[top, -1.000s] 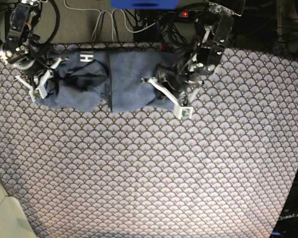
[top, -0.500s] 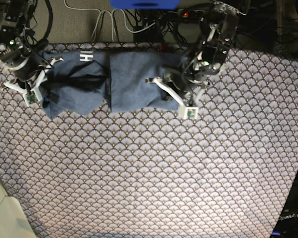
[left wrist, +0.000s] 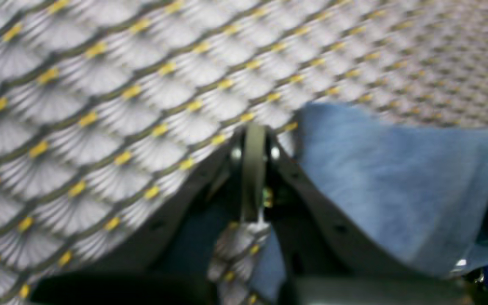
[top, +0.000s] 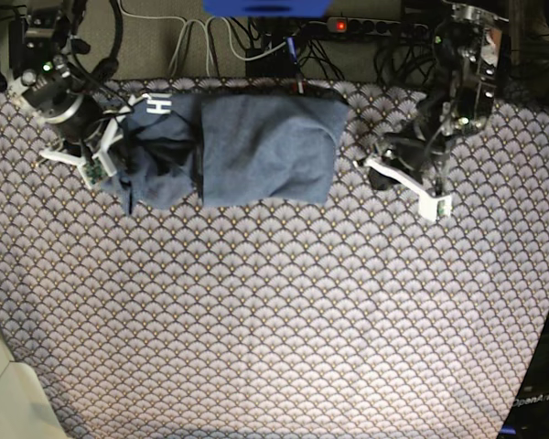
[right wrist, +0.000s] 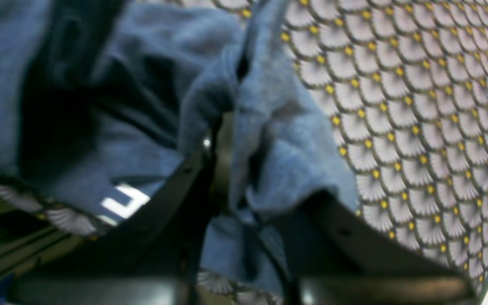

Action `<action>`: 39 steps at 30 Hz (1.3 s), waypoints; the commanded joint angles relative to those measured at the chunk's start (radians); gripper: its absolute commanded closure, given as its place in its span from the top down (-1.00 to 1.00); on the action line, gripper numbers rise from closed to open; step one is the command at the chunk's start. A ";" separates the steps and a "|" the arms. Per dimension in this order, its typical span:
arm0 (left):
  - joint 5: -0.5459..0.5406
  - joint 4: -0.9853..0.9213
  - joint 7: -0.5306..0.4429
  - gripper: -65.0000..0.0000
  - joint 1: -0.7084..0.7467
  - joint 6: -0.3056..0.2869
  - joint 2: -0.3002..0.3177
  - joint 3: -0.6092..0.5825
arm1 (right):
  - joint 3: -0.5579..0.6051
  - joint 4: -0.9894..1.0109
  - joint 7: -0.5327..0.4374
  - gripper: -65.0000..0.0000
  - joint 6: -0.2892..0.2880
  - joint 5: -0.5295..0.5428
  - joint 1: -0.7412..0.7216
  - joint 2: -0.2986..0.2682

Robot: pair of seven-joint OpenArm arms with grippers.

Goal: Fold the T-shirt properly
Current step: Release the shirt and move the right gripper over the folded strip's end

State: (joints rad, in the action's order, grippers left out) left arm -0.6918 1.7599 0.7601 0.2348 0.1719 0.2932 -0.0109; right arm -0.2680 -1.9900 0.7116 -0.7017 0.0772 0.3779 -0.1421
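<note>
The slate-blue T-shirt point(top: 265, 146) lies bunched along the table's far edge, with white lettering point(top: 157, 105) showing at its left end. My right gripper point(top: 117, 151) is at that left end. In the right wrist view the right gripper point(right wrist: 223, 140) is shut on a fold of the T-shirt point(right wrist: 286, 161), and the lettering point(right wrist: 123, 201) shows below left. My left gripper point(top: 377, 174) is in the air over the cloth to the right of the shirt, apart from it. In the left wrist view the left gripper point(left wrist: 253, 142) is shut with nothing in it, and the T-shirt point(left wrist: 379, 178) lies just to its right.
A scallop-patterned tablecloth point(top: 274, 320) covers the whole table. Cables and a power strip point(top: 361, 26) lie beyond the far edge. A pale object point(top: 5, 393) sits at the near left corner.
My left gripper drew away from the shirt's right end, to the right. My right gripper carried the left end to the right, bunching it toward the middle.
</note>
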 commanded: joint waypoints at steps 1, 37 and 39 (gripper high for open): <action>-0.009 0.024 -0.007 -0.99 0.001 -0.010 0.008 0.016 | 0.014 -0.021 -0.022 -1.00 0.004 0.009 -0.001 -0.006; -0.018 0.027 -0.006 -0.99 0.088 -0.004 0.074 0.052 | 0.711 0.041 -0.020 -1.00 0.004 0.008 -0.175 0.014; -0.018 0.028 -0.006 -0.99 0.093 -0.004 0.073 0.052 | 0.718 0.065 -0.020 -1.00 0.004 0.008 -0.198 0.014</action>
State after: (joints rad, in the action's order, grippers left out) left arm -0.7010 1.7683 0.7681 0.3344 0.1738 0.3569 0.0372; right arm 0.4511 -1.9095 0.7136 -0.6983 0.0677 0.1844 -0.1318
